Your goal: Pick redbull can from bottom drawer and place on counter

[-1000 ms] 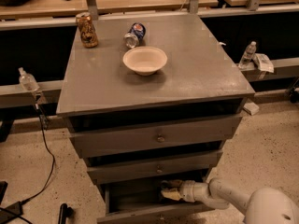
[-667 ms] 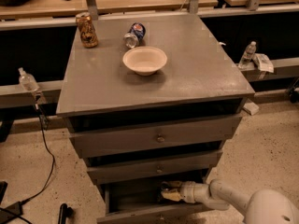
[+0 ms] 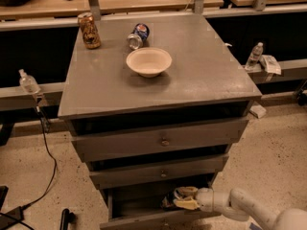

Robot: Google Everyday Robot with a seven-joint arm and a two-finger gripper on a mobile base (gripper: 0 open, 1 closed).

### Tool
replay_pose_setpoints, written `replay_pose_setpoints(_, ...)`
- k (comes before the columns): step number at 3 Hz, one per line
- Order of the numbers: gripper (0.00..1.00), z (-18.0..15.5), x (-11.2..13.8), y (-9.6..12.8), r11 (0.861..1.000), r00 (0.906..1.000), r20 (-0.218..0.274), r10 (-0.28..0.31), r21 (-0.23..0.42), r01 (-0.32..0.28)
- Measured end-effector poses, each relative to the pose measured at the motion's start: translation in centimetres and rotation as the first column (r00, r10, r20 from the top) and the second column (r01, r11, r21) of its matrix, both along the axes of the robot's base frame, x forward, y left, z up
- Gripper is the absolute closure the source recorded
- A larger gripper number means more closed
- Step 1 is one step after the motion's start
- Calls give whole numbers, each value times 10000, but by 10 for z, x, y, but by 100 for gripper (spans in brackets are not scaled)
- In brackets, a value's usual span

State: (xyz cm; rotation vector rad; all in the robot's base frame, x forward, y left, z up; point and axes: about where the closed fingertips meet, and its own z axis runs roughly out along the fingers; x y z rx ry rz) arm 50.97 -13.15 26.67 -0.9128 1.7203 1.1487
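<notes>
The white arm reaches in from the lower right, and its claw (image 3: 185, 199) sits inside the pulled-out bottom drawer (image 3: 130, 204), near the drawer's right side; it is closed, but whether on anything, I cannot tell. A dark shape (image 3: 169, 201) lies just at the claw's left tip in the drawer, too dim to confirm as the redbull can. On the grey surface (image 3: 201, 75) above stand an upright gold-brown can (image 3: 89, 30), a blue can (image 3: 137, 35) lying on its side, and a white bowl (image 3: 148, 61).
</notes>
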Motion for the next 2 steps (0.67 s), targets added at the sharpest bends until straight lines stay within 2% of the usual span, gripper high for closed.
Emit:
replay_pose_setpoints(1,100,26,-17,-12,9998,9996,254,138,141,-141)
replay_pose_setpoints(2,100,60,-34,-39,9999,9989,445,-158,65,155)
